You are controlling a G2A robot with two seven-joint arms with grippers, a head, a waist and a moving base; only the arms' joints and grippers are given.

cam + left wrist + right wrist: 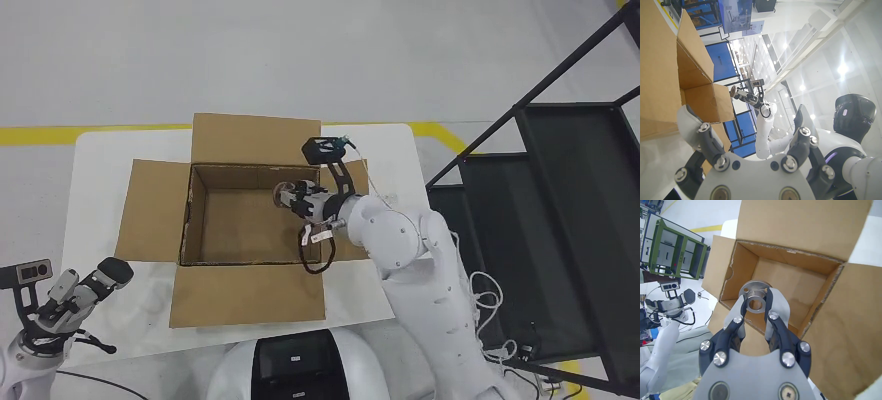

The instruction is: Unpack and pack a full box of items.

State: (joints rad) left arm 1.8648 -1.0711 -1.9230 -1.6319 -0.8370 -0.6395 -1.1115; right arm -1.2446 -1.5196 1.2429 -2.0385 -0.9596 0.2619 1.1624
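An open cardboard box (210, 176) sits in the middle of the white table, its flaps folded out and its brown floor (791, 285) bare. My right gripper (755, 295) hangs over the box's right side, shut on a round metal flange (755, 298) with a central hole and bolt holes. The same flange (284, 191) and gripper (297, 198) sit just inside the box's right wall in the top view. My left gripper (90, 282) is off the table's front left corner, open and holding nothing, with its fingers (689, 125) spread wide.
A dark metal shelf rack (560, 220) stands to the right of the table. A green cabinet frame (676, 255) stands on the floor beyond the box. Yellow tape (60, 133) runs along the floor behind the table.
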